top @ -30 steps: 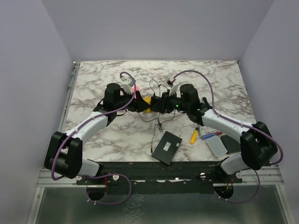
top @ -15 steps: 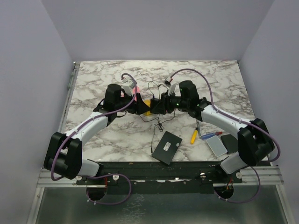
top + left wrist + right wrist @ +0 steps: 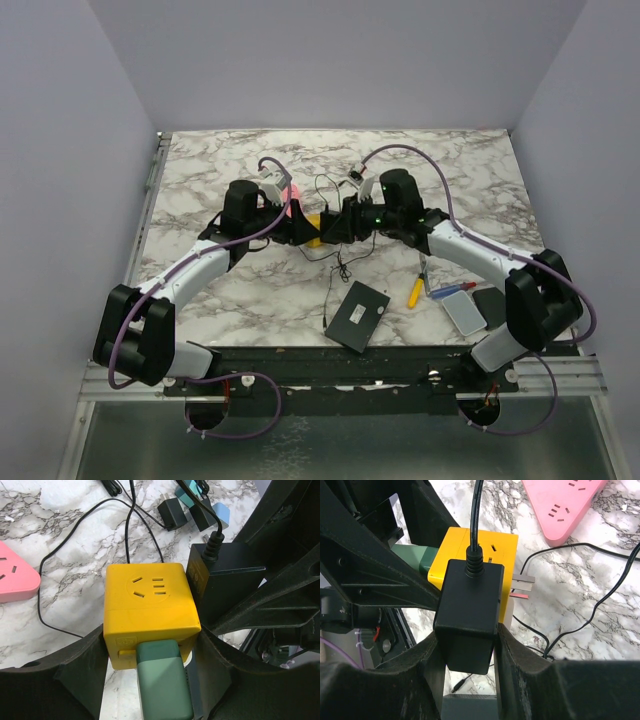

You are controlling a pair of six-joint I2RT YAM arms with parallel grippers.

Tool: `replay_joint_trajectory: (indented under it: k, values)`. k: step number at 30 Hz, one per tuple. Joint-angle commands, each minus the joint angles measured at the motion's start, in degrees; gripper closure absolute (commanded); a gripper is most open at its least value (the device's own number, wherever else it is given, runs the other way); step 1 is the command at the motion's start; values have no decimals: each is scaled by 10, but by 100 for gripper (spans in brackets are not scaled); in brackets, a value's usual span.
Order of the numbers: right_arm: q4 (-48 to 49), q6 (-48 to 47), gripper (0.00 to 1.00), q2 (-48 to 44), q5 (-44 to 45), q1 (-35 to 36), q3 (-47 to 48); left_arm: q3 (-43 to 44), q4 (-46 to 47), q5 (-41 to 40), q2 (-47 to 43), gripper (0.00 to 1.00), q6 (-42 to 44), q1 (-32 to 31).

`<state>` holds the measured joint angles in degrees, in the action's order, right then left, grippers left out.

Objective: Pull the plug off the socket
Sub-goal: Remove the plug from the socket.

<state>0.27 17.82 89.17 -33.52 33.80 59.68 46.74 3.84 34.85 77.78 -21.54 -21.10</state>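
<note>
At the centre of the left wrist view the left gripper [image 3: 150, 652] clamps the yellow socket cube [image 3: 150, 605] and the right gripper [image 3: 470, 650] pinches the black plug [image 3: 227, 580] on its right, so the pull should go straight outward, cube braced.

On the marble table [image 3: 200, 180], a pink strip [image 3: 15, 577] lies at 11 o'clock, a black box [image 3: 357, 315] at 6, a yellow pen [image 3: 414, 292] at 4.

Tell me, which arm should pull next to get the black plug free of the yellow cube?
The right arm. Its jaws are closed on the black plug, which sits against the side of the yellow cube. The left arm clamps that cube in its jaws and is probably best used to brace it.
</note>
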Motion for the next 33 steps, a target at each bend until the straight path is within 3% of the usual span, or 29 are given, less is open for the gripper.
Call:
replay_joint_trajectory:
  k: [1, 21, 33]
  values:
    - [-26, 45, 100, 18, 1, 12, 20, 12, 55, 6, -16, 100, 6, 1]
    - [-169, 62, 100, 73, 177, 64, 129, 8, 54, -14, -9, 100, -2, 1]
    - [-164, 61, 100, 44, 163, 67, 117, 12, 41, -27, -8, 100, 11, 1]
